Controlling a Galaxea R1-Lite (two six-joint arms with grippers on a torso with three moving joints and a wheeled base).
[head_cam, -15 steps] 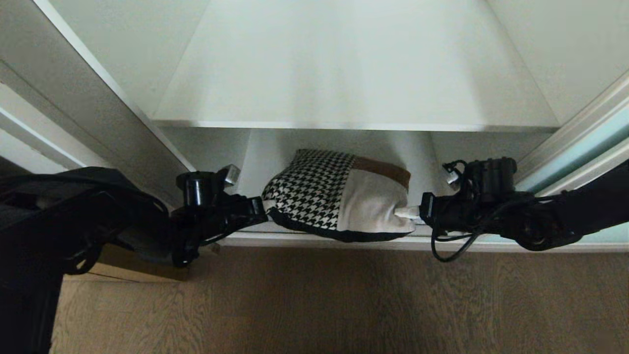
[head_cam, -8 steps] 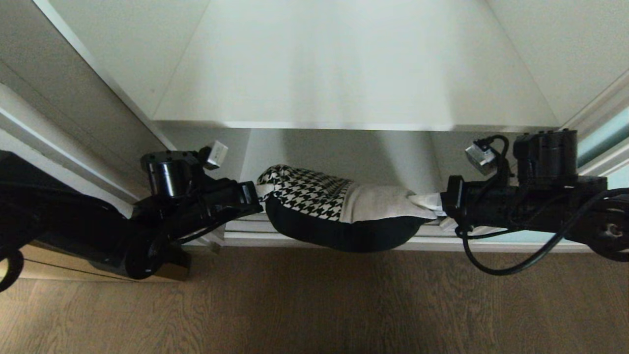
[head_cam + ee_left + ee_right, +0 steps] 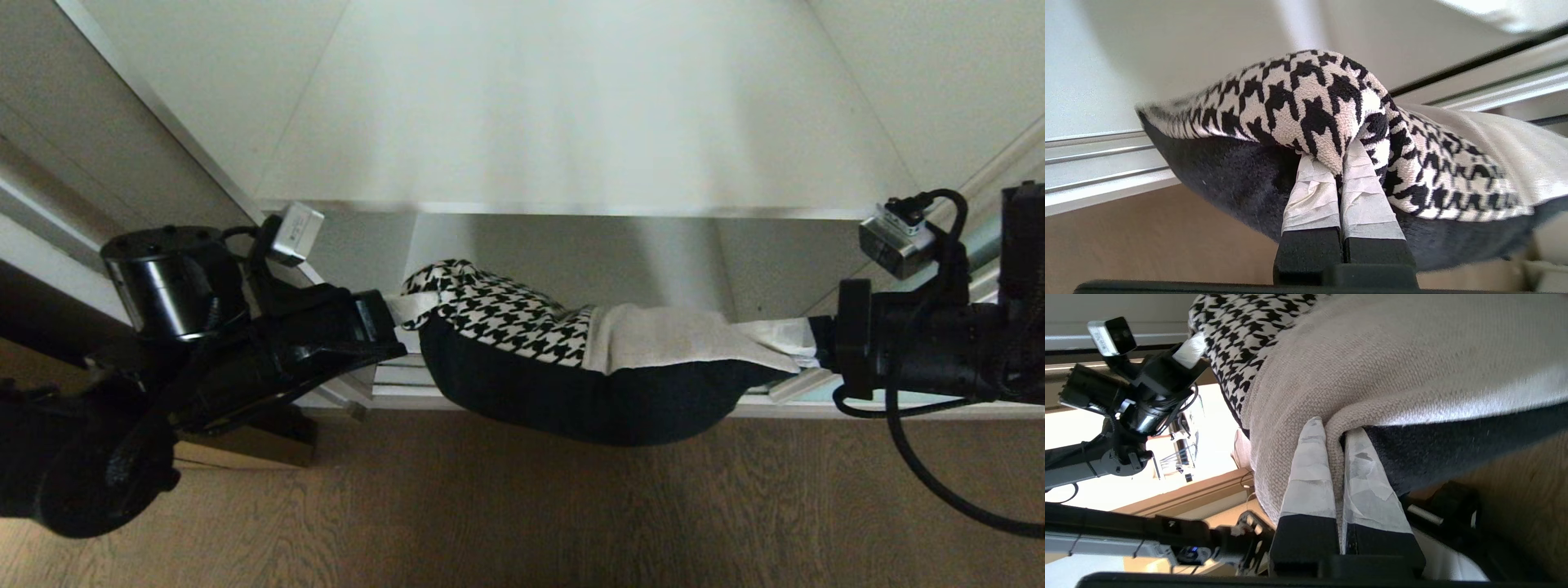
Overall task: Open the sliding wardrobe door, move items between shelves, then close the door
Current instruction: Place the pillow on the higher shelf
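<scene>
Just textiles (image 3: pixel 571 359) past shelf edge (image 3: pixel 571 209)

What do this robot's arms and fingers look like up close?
Both arms are glossy black. The left arm has a shiny cylindrical joint, and the right arm trails a looping black cable. Each wrist carries a small silver box camera. The fingers are flat black bars, tapering and wrapped in wrinkled white tape, on both the left gripper and the right gripper.

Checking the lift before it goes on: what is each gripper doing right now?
Left gripper: shut on the houndstooth end of the cushion.
Right gripper: shut on the cushion's beige end.
</scene>
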